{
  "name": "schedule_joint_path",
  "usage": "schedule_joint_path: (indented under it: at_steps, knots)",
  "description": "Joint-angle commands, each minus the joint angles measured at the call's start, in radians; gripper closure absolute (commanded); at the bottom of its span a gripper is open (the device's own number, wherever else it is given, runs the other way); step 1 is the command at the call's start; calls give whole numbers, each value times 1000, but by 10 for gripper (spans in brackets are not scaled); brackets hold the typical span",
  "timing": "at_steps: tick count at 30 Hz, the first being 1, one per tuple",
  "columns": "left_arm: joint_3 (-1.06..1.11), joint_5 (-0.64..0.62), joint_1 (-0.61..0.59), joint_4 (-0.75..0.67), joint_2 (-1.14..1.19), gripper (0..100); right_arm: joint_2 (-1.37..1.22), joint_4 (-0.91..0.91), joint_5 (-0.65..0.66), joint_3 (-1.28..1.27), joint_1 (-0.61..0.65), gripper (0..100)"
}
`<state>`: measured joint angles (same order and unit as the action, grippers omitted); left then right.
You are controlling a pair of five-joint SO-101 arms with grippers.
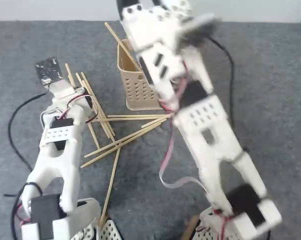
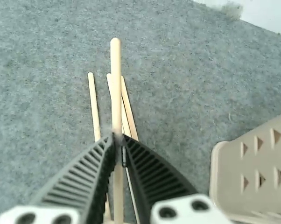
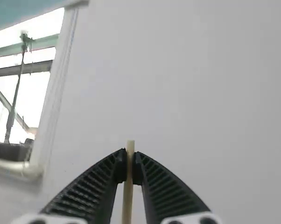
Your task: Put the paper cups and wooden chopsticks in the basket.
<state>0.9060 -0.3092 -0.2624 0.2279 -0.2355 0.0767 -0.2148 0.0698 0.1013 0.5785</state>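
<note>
— The left gripper (image 2: 117, 142) is closed on one wooden chopstick (image 2: 115, 88). Its black ribbed jaws pinch the stick, and we see it held above the grey carpet (image 2: 42, 56), over a few loose sticks (image 2: 93, 107), with the basket (image 2: 252, 172) near.

— Yes. And the right gripper (image 3: 129, 161) is closed too, on a second chopstick (image 3: 128, 200). We see it lifted up and facing a white wall (image 3: 201, 70).

— How far along are we, in our opinion?

— We think we are early. From above, a big pile (image 1: 123, 137) of chopsticks lies on the carpet between the two arms, crossed like a fan. One leaning stick (image 1: 118, 40) shows at the rim of the basket. We can tell that it leans inside and is not the one in the right gripper. So one is in, two are in the grippers, and most of the work is left.

— And the materials?

— The chopsticks are thin, round and straight, of pale smooth wood. The basket is beige plastic, tall and narrow, with rounded corners and walls full of small holes. The carpet is short grey felt, a little rough. We judge that the sticks do not roll easily on it.
</note>
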Motion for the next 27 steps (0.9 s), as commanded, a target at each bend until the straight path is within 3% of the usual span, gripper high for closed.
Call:
schedule_joint_path:
  at_steps: [1, 3, 8, 12, 15, 22, 27]
  knots:
    - [-4, 8, 8, -23, -55, 988, -51, -12, 32, 54, -42, 992]
    - [-4, 8, 8, -23, -55, 988, -54, -18, 5, 12, -50, 983]
    - [-5, 8, 8, -23, -55, 988, -47, -12, -14, -86, -44, 812]
    - [-5, 8, 6, -23, -55, 988, 2, -2, -15, -106, -50, 882]
    - [-5, 8, 5, -23, -54, 988, 113, 105, -17, -118, -44, 942]
    - [-5, 8, 0, -23, -54, 988, 501, 633, -25, -181, -50, 958]
    - [-5, 8, 0, -23, -54, 988, 763, 1141, -157, -301, -51, 958]
